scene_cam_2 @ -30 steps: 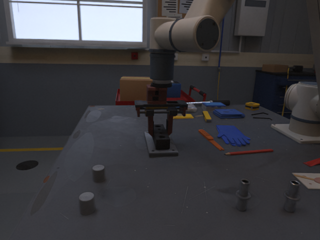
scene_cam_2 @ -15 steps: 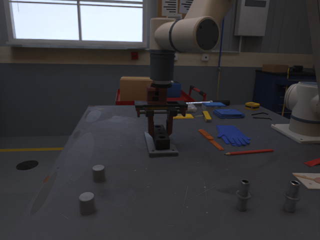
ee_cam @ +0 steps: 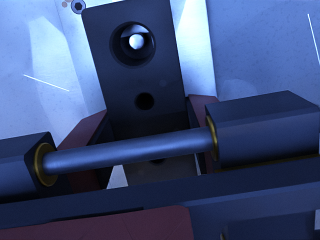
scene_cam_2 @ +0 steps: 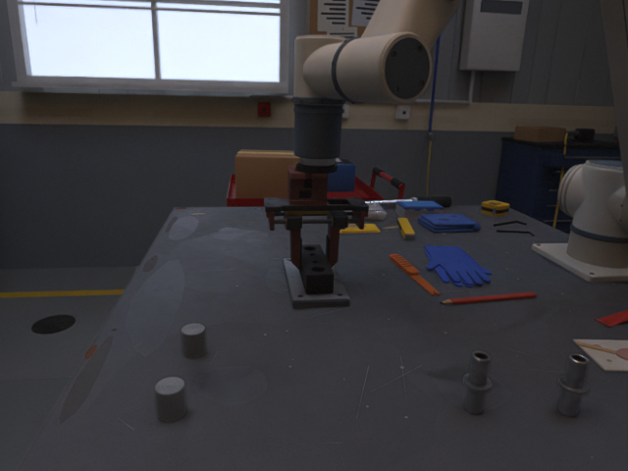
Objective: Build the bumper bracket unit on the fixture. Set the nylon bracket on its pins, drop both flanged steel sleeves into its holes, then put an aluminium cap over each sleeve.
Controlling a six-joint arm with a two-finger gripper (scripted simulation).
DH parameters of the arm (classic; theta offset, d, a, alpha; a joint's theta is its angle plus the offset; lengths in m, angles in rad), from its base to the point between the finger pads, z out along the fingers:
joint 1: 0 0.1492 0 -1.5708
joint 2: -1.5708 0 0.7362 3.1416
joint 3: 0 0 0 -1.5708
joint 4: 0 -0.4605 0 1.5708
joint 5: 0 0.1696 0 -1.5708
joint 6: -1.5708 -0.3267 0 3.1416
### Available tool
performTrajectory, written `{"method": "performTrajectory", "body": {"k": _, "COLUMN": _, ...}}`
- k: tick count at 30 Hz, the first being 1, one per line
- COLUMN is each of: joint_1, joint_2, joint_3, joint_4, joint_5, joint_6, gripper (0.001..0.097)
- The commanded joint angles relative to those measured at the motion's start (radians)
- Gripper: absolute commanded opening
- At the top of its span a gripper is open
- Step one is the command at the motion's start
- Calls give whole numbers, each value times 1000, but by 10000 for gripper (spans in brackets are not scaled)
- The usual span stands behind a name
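The black nylon bracket (scene_cam_2: 315,270) sits on the grey fixture plate (scene_cam_2: 315,288) at mid-table, and a fixture pin (ee_cam: 135,41) shows through its far hole. The bracket (ee_cam: 137,67) is gripped by my closed gripper (scene_cam_2: 314,253), which stands straight above the fixture. Two flanged steel sleeves (scene_cam_2: 477,383) (scene_cam_2: 573,385) stand upright at the near right of the table. Two aluminium caps (scene_cam_2: 194,340) (scene_cam_2: 170,398) stand at the near left.
The robot's base (scene_cam_2: 593,223) stands at the right edge of the table. A blue glove (scene_cam_2: 456,264), an orange comb (scene_cam_2: 413,274) and a red pencil (scene_cam_2: 489,298) lie right of the fixture, with blue pads (scene_cam_2: 449,222) behind them.
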Motion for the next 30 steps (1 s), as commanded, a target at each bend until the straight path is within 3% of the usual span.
{"method": "performTrajectory", "body": {"k": 1, "joint_1": 0, "joint_2": -2, "joint_3": 2, "joint_4": 1, "joint_5": 0, "joint_6": 0, "gripper": 30}}
{"method": "performTrajectory", "body": {"k": 16, "joint_1": 0, "joint_2": -2, "joint_3": 2, "joint_4": 1, "joint_5": 0, "joint_6": 0, "gripper": 33}}
{"method": "performTrajectory", "body": {"k": 30, "joint_1": 0, "joint_2": -2, "joint_3": 2, "joint_4": 1, "joint_5": 0, "joint_6": 0, "gripper": 220}}
